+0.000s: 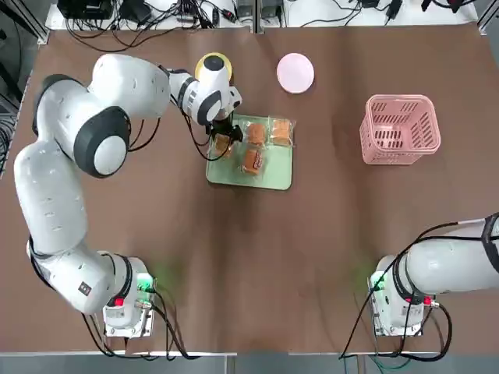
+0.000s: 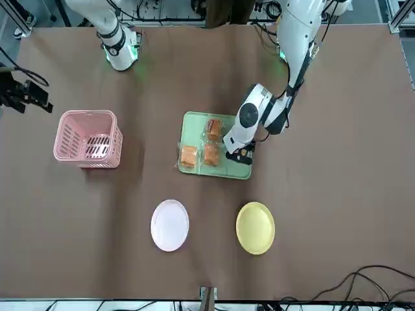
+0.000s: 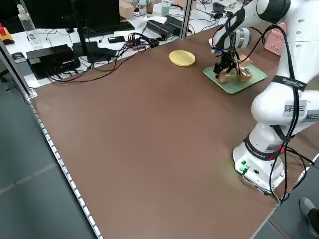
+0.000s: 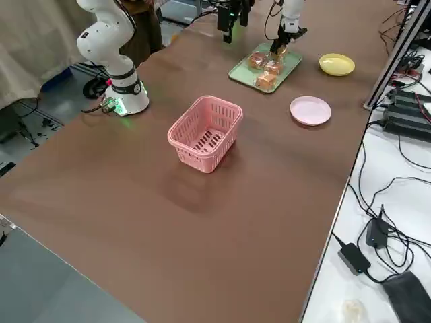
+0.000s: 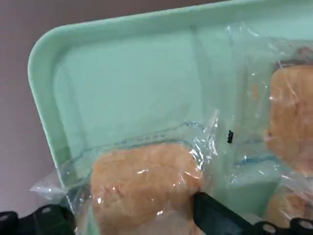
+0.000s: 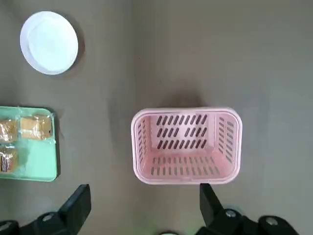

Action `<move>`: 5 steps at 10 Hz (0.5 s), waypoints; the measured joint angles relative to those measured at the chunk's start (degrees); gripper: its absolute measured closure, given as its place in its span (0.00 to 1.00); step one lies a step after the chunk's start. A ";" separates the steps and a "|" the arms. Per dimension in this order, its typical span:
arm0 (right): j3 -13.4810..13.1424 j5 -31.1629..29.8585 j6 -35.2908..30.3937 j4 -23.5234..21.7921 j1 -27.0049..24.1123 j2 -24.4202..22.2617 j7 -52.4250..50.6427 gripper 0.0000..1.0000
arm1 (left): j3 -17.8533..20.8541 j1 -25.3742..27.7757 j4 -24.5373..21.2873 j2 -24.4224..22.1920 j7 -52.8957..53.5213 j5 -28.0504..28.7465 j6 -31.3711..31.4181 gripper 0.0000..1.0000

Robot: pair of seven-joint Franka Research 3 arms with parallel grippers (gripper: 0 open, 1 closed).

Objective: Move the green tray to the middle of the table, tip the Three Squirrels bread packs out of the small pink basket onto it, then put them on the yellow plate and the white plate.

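The green tray (image 1: pixel 273 176) lies mid-table with the Three Squirrels bread packs (image 1: pixel 256 134) on it. My left gripper (image 1: pixel 224 140) is down at the tray's left end, open, its fingers (image 5: pixel 215 215) on either side of one pack (image 5: pixel 142 186). The small pink basket (image 1: pixel 399 128) stands upright and empty to the right. In the right wrist view my right gripper (image 6: pixel 144 215) hangs open above the table, on the near side of the basket (image 6: pixel 186 147). Beyond the tray are the yellow plate (image 2: pixel 255 227) and the white plate (image 2: pixel 170 224), both bare.
The left arm's wrist partly covers the yellow plate (image 1: pixel 212 64) in the top view. Cables and equipment line the table's far edge (image 1: pixel 179 15). Both arm bases (image 1: pixel 125 300) stand at the near edge.
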 joint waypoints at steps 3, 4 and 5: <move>0.29 -0.02 -0.69 -0.01 0.07 0.67 0.00 0.02 | -1.81 0.01 -1.60 -1.74 -2.89 0.00 -2.13 0.00; 0.34 -0.18 -0.69 -0.02 0.10 0.81 0.00 0.02 | -1.84 0.04 -2.83 -2.56 -2.91 0.00 -2.31 0.00; 0.37 -0.51 -0.69 -0.05 0.15 0.91 0.05 0.02 | -1.84 0.06 -4.00 -3.26 -2.91 0.00 -2.32 0.00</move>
